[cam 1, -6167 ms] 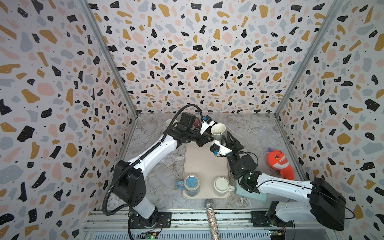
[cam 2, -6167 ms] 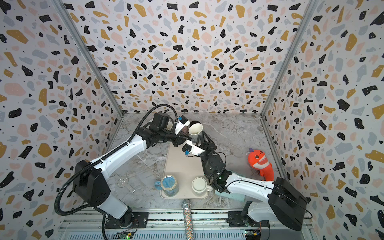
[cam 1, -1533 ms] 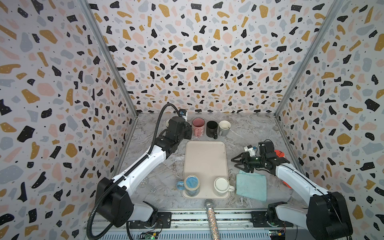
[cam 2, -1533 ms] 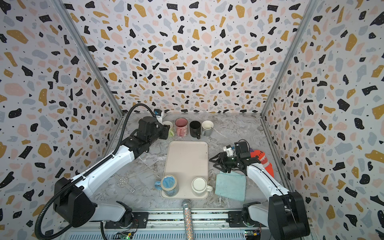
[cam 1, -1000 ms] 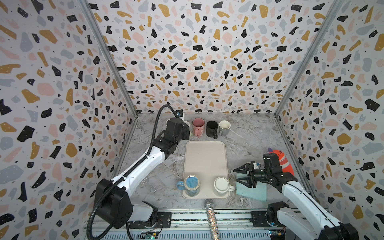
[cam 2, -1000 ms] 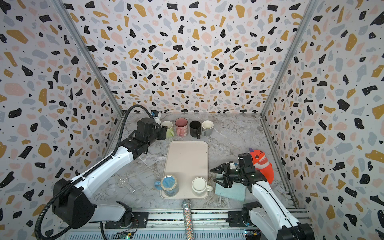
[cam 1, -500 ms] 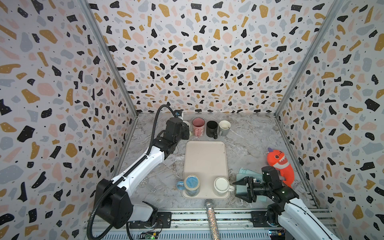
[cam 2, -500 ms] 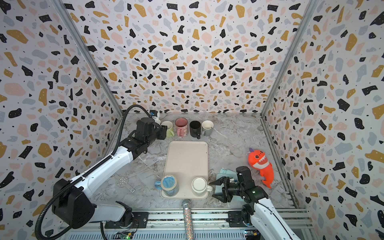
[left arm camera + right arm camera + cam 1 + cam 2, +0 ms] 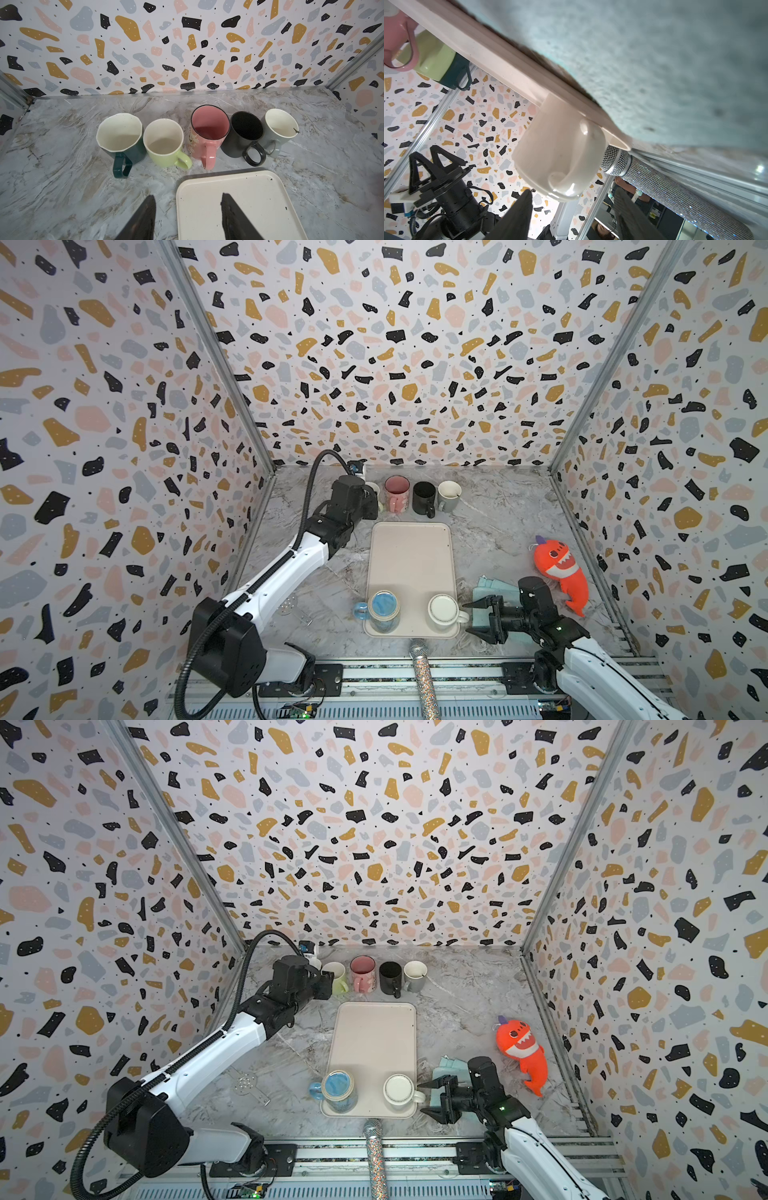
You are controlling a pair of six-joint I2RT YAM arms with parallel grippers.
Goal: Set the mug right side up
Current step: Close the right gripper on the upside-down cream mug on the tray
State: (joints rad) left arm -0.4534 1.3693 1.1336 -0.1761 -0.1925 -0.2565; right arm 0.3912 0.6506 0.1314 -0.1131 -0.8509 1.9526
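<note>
Swung my right gripper [image 9: 468, 618] over beside cream mug [image 9: 442, 608] on tray [image 9: 409, 556] | jaws apart, empty | left gripper [image 9: 188, 196] also spread, empty

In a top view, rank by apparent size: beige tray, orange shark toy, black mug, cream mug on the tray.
1. beige tray
2. orange shark toy
3. cream mug on the tray
4. black mug
</note>
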